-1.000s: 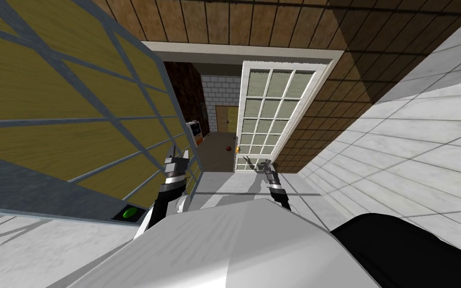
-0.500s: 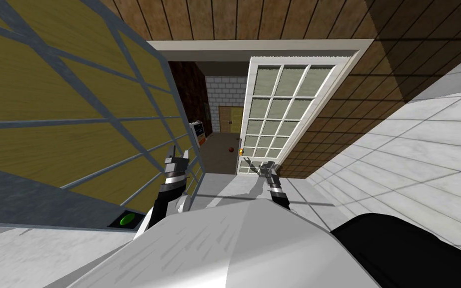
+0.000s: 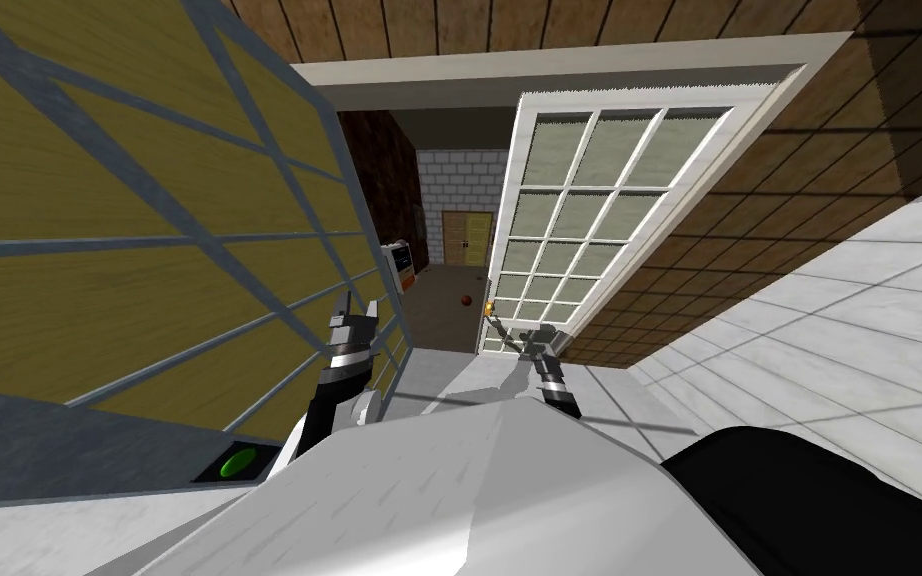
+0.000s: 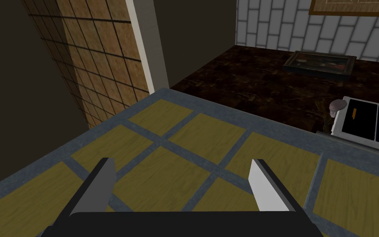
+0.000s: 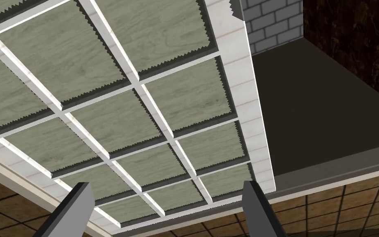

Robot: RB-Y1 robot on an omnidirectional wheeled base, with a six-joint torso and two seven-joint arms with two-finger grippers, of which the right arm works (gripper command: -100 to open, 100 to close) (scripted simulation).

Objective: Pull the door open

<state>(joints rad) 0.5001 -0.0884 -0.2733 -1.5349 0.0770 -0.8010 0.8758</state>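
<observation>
White paned door (image 3: pixel 589 215) ajar, just ahead of right jaws, spread wide and empty, left jaws wide too

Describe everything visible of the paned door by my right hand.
The door is a white frame holding a grid of dull grey-green panes, three across. A small yellow knob sits on its free edge. It stands partly open, the doorway showing beside it. The open right hand hovers by its lower knob-side corner, apparently not touching.
</observation>
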